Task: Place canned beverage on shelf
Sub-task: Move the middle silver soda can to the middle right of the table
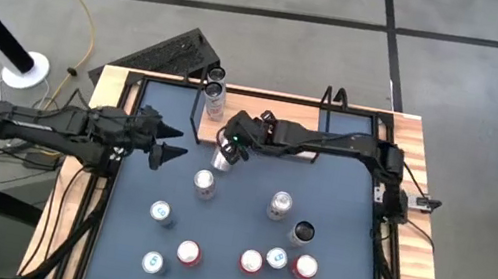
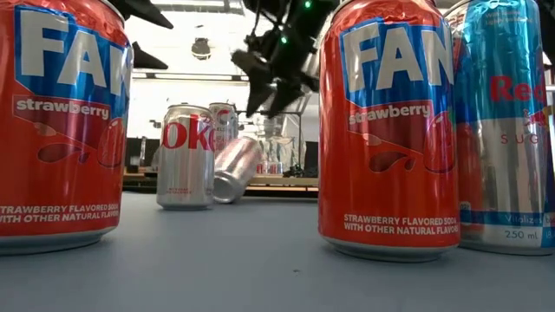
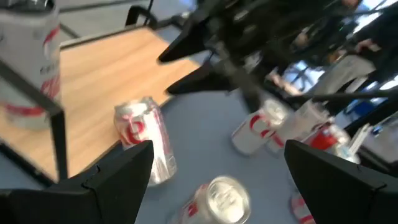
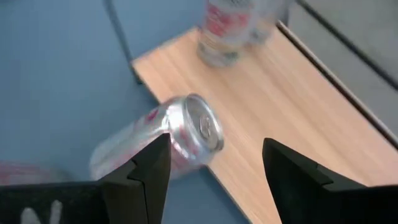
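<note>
Your right end effector (image 1: 230, 147) hung over the upper middle of the bench (image 1: 341, 196) in the high view, its fingers parted and closed on nothing. Directly below it, a silver can (image 4: 180, 134) leaned tilted, its top end resting against the edge of the shelf (image 4: 280, 106) and its lower end on the blue surface. In the right wrist view that tilted can showed between the two dark fingers (image 4: 146, 171) without touching either. The low view showed the same can (image 2: 236, 169) slanting just right of an upright silver Coke can (image 2: 186, 156), with the end effector (image 2: 273, 82) above it.

The shelf (image 1: 194, 115) sat at the upper middle of the blue surface in the high view, with two cans (image 1: 215, 88) standing upright on it, close together. They appeared at the upper middle of the right wrist view as well (image 4: 227, 28).

Your left end effector (image 1: 167, 142) was at the left of the high view, level with the right one and near it, jaws spread wide and empty. Its fingers (image 3: 118, 174) framed an upright can in the left wrist view.

Other upright cans stood across the lower half of the bench: silver ones (image 1: 205, 184), red ones (image 1: 189, 252) and blue-topped ones (image 1: 161, 212).
</note>
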Tool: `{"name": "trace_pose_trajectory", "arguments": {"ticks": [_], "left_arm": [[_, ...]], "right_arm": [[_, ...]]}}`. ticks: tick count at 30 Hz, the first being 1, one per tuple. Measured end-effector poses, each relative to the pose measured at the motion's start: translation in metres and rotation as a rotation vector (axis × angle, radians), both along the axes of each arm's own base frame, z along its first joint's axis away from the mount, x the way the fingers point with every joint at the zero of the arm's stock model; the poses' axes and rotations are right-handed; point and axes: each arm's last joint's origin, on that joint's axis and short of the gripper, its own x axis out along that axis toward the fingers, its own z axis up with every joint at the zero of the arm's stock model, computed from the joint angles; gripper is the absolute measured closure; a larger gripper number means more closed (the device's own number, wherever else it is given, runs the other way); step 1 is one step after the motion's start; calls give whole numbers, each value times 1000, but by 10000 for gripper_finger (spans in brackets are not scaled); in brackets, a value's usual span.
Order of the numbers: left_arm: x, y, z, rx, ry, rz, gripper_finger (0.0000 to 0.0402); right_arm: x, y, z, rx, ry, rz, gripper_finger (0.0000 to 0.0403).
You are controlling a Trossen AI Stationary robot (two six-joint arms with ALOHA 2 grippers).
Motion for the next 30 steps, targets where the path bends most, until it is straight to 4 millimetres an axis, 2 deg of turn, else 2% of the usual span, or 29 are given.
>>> {"name": "trace_pose_trajectory", "arguments": {"ticks": [8, 11, 17, 19, 22, 26, 30], "left_arm": [[-2, 0, 2, 75, -1, -14, 50], [-2, 0, 1, 86, 11, -22, 50], [-2, -2, 1, 83, 11, -73, 50], [-2, -2, 2, 82, 8, -77, 50], [-2, -2, 1, 82, 11, -77, 50], [-2, -2, 2, 90, 7, -81, 50], [-2, -2, 2, 104, 4, -107, 50]], "right_arm": [[-5, -4, -15, 129, 25, -155, 168], [-5, -1, -23, 137, 63, -168, 168], [-12, 12, -22, 134, 134, -149, 168], [-21, 22, -14, 143, 176, -153, 168], [-48, 38, 3, 153, 282, -217, 168], [-83, 53, 14, 148, 459, -411, 168], [-101, 68, 27, 223, 340, -485, 168]]}}
